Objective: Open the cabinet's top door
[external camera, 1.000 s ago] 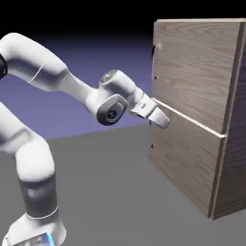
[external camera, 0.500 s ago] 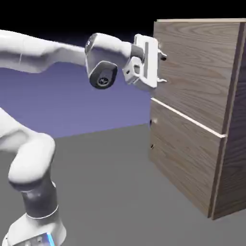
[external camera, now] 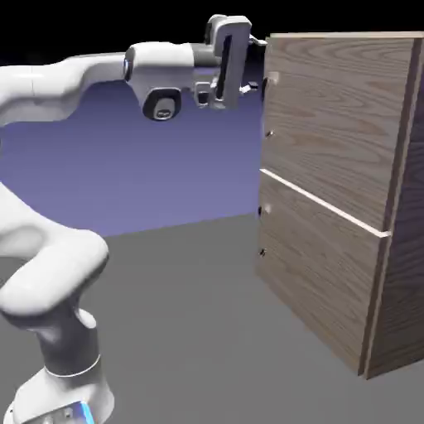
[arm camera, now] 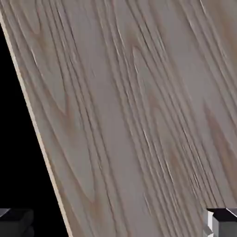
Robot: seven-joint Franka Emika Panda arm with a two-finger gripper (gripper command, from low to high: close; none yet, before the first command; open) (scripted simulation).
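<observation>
The cabinet is blocking the gripper ahead; open space is lying below and behind it.

The white arm rises from its base at lower left, bends at the elbow and stretches level across the upper frame. The gripper points right at wrist height, its fingers spread wide apart, nothing showing between them.
</observation>
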